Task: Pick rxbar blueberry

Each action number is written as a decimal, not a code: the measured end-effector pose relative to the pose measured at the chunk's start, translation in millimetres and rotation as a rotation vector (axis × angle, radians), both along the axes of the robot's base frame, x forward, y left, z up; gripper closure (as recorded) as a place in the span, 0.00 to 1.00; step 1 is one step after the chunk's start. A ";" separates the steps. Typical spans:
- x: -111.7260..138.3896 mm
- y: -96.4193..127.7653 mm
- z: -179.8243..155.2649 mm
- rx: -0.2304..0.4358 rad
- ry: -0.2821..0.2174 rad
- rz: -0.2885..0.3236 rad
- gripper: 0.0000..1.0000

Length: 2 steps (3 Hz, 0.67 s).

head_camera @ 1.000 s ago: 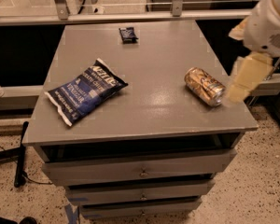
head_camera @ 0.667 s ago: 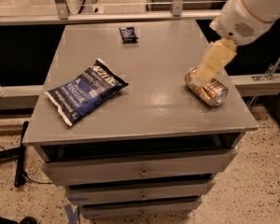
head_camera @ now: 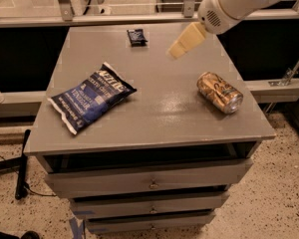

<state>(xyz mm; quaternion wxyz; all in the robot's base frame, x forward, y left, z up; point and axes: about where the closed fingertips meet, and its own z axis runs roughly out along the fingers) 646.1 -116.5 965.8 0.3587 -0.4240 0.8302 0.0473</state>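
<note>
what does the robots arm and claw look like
The arm is a smooth, glossy white rounded shell with a small patch of dark vent dots near its end. The claw is pale cream and tapers like a blunt wedge. No cables or markings show. It hangs over the far right of the grey tabletop.

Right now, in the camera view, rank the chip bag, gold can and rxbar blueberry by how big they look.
1. chip bag, clearly largest.
2. gold can.
3. rxbar blueberry, smallest; it lies farthest back, but the gap is plain.
The gripper hovers in the air between it and the can.
</note>
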 end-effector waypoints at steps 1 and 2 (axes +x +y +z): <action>14.4 4.8 11.4 0.064 -0.040 -0.061 0.00; 14.4 4.9 11.3 0.064 -0.040 -0.060 0.00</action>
